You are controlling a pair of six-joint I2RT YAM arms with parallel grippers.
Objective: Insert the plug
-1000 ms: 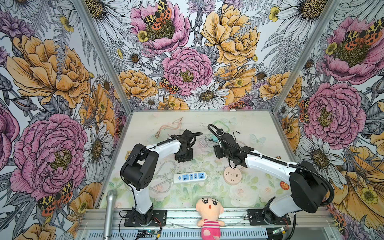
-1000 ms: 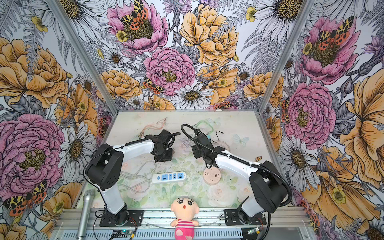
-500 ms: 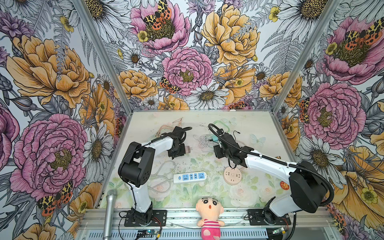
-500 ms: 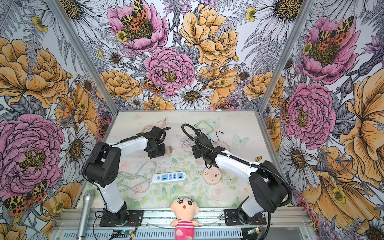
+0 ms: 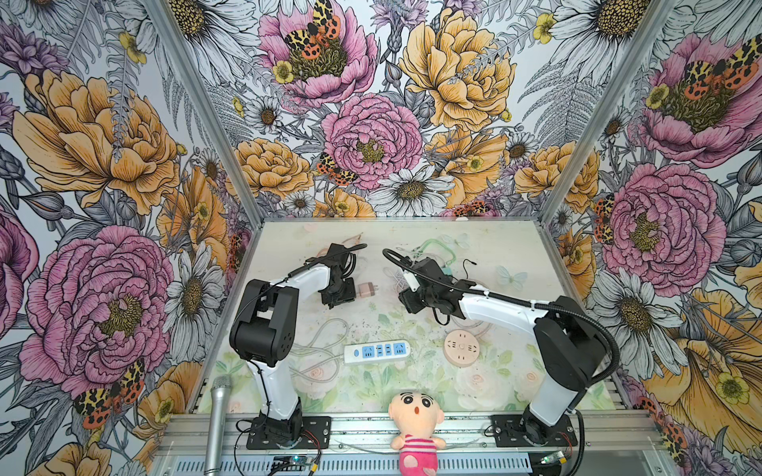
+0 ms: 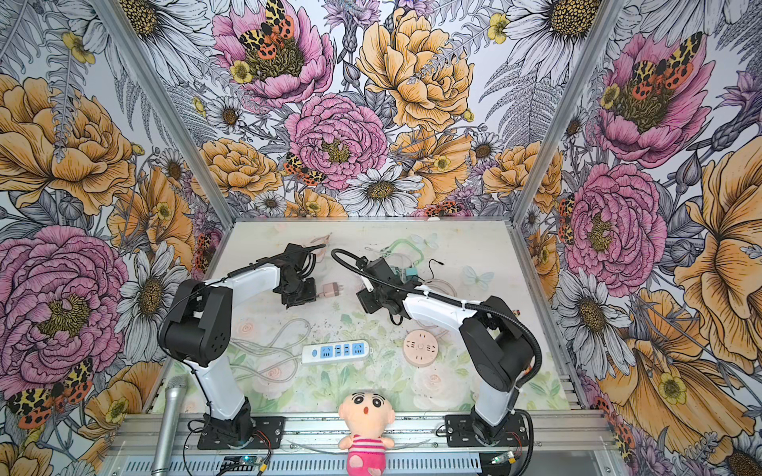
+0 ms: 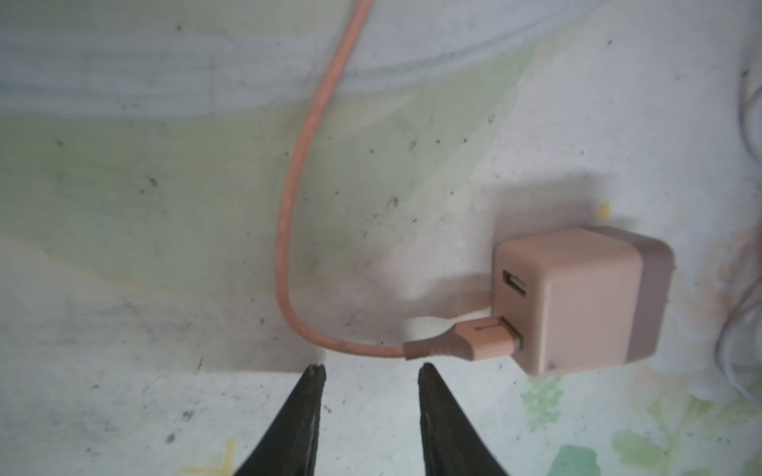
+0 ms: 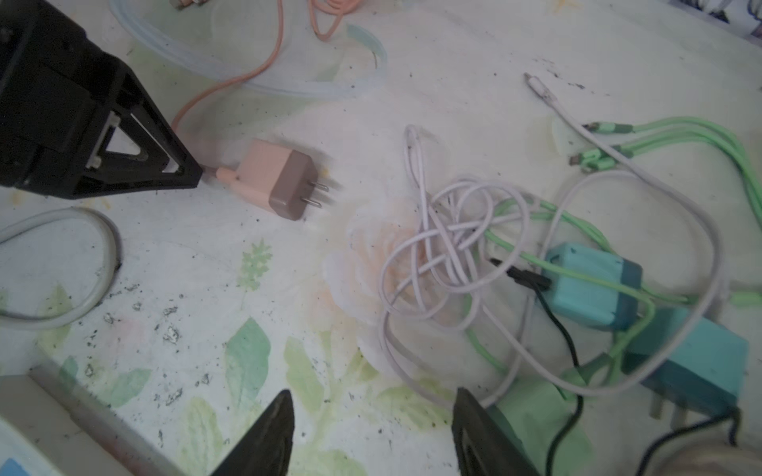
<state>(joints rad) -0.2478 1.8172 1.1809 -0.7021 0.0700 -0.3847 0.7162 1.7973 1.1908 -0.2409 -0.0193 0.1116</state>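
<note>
In both top views the charger point(image 5: 367, 289) lies on the table point(image 5: 503, 247) just beside my left gripper point(image 5: 348, 291), well apart from the strip point(image 5: 377, 351) nearer the front; only here do I see the whole strip. The left wrist view gives me the jaws partway open with nothing between them, tips just short of the cable point(image 7: 288, 247), whose connector point(image 7: 486, 340) is seated in one of the charger's two ports; the prongs are hidden here. The right wrist view shows them: two thin prongs point(image 8: 315, 193) pointing away from the left gripper. My right gripper point(image 8: 371, 397) is spread wide and empty, over bare table beside a tangle point(image 8: 474, 255). I judge the charger light, rigid and smooth, likely to skid or twist; I'd pinch its flat sides, clear of prongs and connector, and expect the cable to drag.
</note>
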